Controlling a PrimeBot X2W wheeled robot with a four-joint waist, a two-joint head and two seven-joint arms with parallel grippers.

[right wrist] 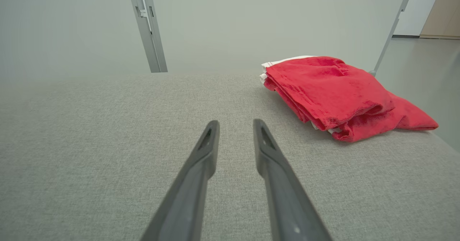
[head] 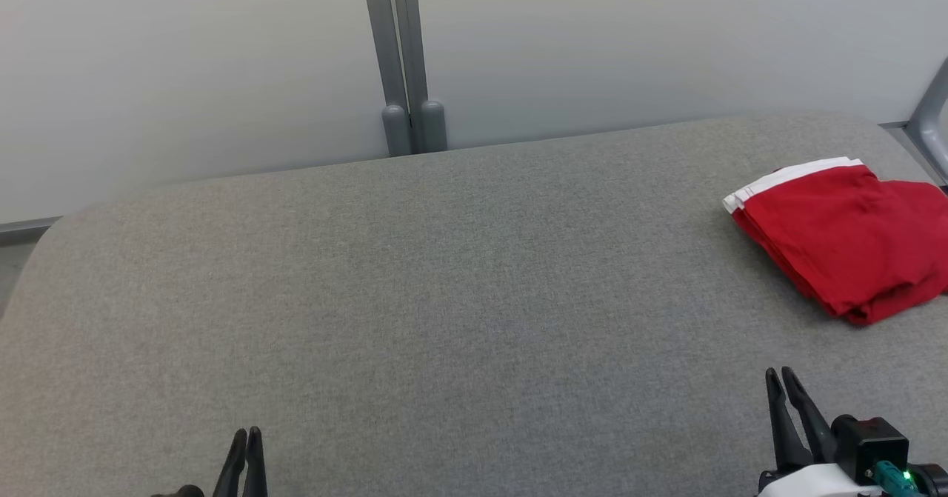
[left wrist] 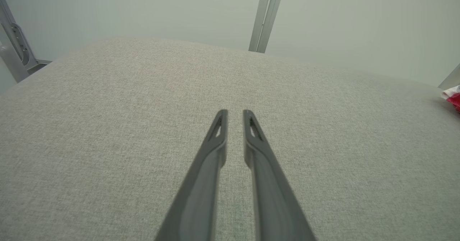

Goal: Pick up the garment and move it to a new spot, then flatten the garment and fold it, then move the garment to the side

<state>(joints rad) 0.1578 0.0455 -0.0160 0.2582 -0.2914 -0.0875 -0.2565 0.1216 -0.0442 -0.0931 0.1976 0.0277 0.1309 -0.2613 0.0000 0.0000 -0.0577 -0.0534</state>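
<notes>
The left jaws and the right jaws are each two long, slim, dark grey fingers (left wrist: 216, 151) tapering to blunt tips, with a narrow slot cut just behind each tip. Behind the right jaws sits a black block (head: 870, 445); below that block is a white shell (head: 807, 484), and beside it a teal plug (head: 889, 476) with a green light (head: 906, 475).

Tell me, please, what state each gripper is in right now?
Left gripper: slightly open, empty.
Right gripper: slightly open, empty.
</notes>
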